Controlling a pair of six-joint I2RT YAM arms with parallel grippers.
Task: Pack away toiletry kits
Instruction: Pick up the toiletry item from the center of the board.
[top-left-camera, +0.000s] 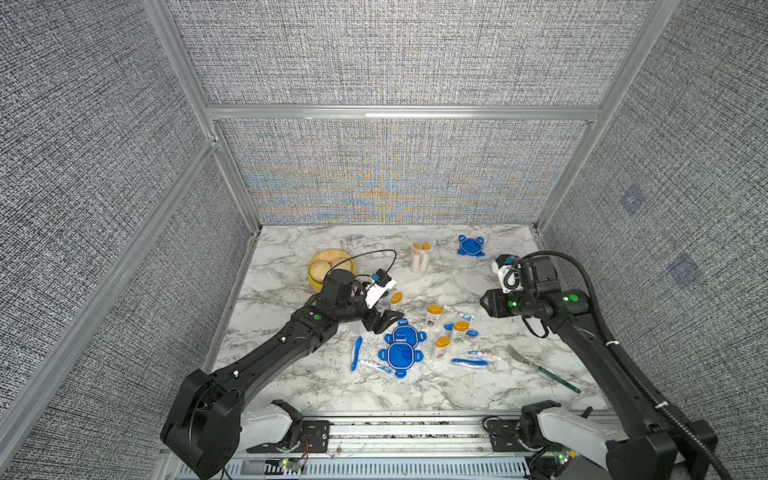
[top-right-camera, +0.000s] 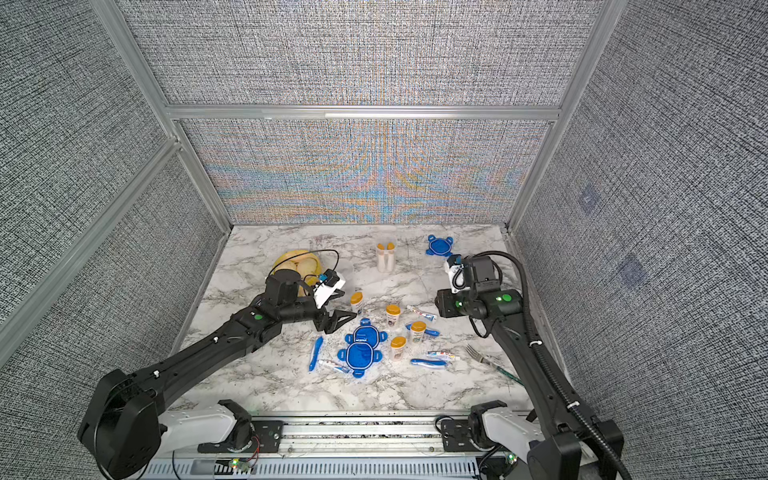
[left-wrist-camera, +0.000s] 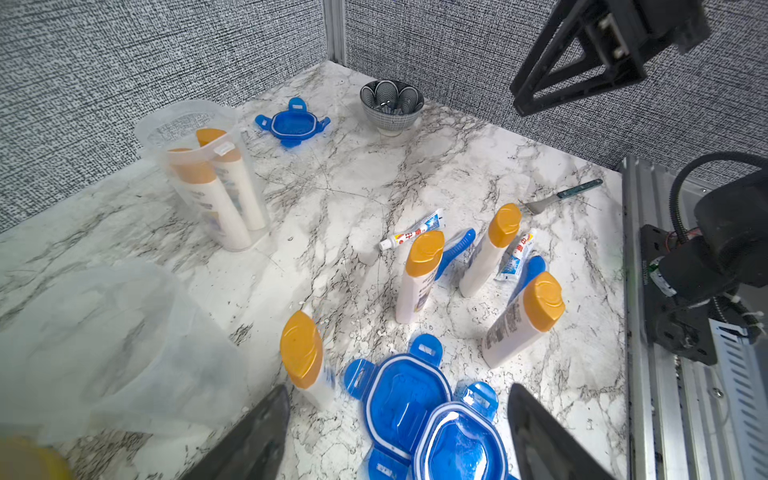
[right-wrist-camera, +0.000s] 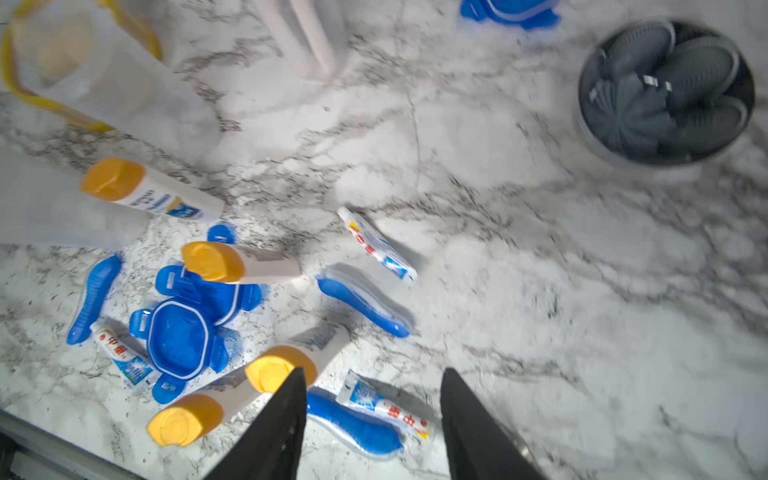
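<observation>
You have both hands free now: the left gripper (top-left-camera: 387, 321) stands wide open w/ nothing between its fingers (left-wrist-camera: 257, 436), high above the table by the two stacked blue lids (top-left-camera: 402, 347), below the centre of the frame in a top view. The right gripper (right-wrist-camera: 376, 372), on the arm (top-left-camera: 590, 345) at the right of the frame, is about half open and also empty, above a toothpaste tube (right-wrist-camera: 384, 409). One clear tub (left-wrist-camera: 174, 124) stands near the centre of the frame in both top views and holds two bottles (left-wrist-camera: 232, 195); a loose lid (top-left-camera: 471, 246) lies apart, to the right of it. Four loose bottles (top-left-camera: 433, 316) stand upright below centre, w/ blue toothbrushes (top-left-camera: 356, 353) and other tubes flat around them. The pale shape by the left gripper in the left wrist view is probably an empty tub (left-wrist-camera: 108, 340), too blurred to be sure. I judge the bottles light, smooth and easy to tip: take one on the white body just under the orange cap (left-wrist-camera: 424, 253), across its narrow side. The tubes are soft, so pinch near the stiff cap end; the toothbrushes are thin & flat, approx. mid-length is the best hold.
</observation>
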